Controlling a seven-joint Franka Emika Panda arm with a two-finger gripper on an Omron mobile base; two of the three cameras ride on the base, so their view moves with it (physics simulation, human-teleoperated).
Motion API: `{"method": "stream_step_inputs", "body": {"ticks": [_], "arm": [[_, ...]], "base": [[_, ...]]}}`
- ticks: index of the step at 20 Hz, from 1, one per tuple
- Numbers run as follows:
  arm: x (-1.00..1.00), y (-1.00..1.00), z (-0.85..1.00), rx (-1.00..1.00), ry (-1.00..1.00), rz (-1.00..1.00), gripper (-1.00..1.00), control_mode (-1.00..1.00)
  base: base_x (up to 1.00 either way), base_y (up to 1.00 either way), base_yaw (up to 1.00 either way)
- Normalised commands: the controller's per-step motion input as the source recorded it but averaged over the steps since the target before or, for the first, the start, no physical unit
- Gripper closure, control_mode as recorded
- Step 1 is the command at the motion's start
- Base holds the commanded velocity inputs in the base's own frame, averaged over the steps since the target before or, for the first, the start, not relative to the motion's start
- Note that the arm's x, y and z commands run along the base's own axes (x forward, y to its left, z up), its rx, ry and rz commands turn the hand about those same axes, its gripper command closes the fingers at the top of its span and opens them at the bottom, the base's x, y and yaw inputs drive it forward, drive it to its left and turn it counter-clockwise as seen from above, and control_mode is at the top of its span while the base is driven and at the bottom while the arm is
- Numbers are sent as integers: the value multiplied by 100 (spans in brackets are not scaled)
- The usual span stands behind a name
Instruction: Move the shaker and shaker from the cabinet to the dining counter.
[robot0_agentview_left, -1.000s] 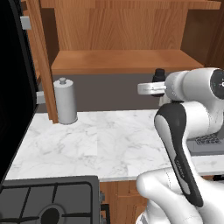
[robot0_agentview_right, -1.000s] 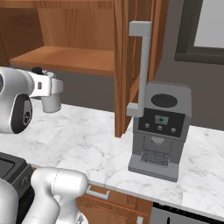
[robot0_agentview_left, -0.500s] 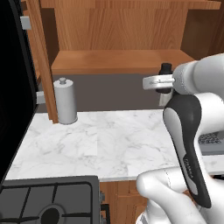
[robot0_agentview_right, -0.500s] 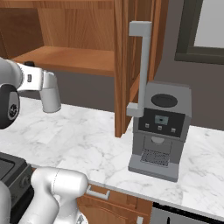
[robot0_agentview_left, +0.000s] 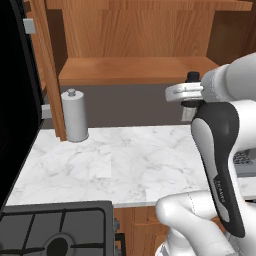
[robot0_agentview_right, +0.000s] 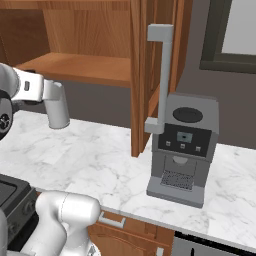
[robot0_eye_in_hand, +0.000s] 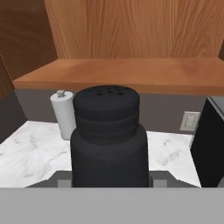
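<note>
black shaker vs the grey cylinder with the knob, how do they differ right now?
Colour: the shaker is black, the cylinder light grey.
Top: the shaker has a flat cap with holes, the cylinder a small knob.
Place: the shaker sits between the jaws of the gripper, off the counter; the cylinder stands on the marble worktop by the cabinet's side.
Shared: both upright and round.

Bare marble worktop (robot0_agentview_left: 125, 165) lies open between grey cylinder (robot0_agentview_left: 75, 116) and, seemingly, coffee machine (robot0_agentview_right: 182, 149).

Grey knobbed cylinder (robot0_agentview_left: 75, 116) on marble worktop (robot0_agentview_left: 125, 165), coffee machine (robot0_agentview_right: 183, 148), stove (robot0_agentview_left: 55, 230)
</note>
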Motion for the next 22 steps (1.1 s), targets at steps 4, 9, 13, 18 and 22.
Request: {"method": "stream_step_inputs", "body": {"ticks": [4,9,13,18,22], "arm": [[0,0,0,0,0,0,100,100],[0,0,0,0,0,0,100,100],[0,0,0,0,0,0,100,100],[0,0,0,0,0,0,100,100],[0,0,0,0,0,0,100,100]], "base": [[0,0,0],[0,0,1],[0,0,12],[-4,-13,26],[-26,-37,30]]}}
